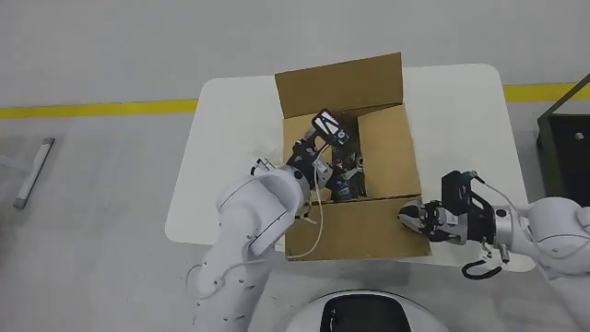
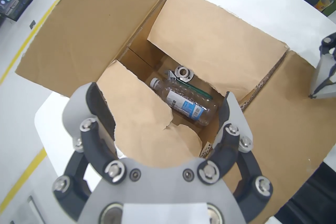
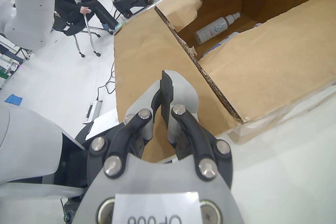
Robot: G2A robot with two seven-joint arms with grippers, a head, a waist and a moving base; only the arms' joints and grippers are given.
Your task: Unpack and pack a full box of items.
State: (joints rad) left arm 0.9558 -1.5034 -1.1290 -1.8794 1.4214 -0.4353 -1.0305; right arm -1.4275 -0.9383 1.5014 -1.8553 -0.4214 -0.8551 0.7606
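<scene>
The open cardboard box (image 1: 341,85) stands mid-table with its flaps spread. My left gripper (image 2: 160,91) hangs open above the torn flap (image 2: 141,114) on the left arm's side, over the box mouth (image 1: 324,159). Inside lie a clear plastic bottle (image 2: 185,104) and a metal part (image 2: 183,72) on something green. A white spray bottle (image 3: 216,29) lies at the bottom with another white item (image 3: 225,40) beside it. My right gripper (image 3: 164,89) is shut and empty over the near flap (image 3: 141,57), at its right corner (image 1: 412,219).
The white table (image 1: 230,148) has bare room left and right of the box. A dark green cart (image 1: 564,152) stands just off the table's right end. Yellow floor lines run behind the table, and a grey bar (image 1: 32,173) lies on the floor.
</scene>
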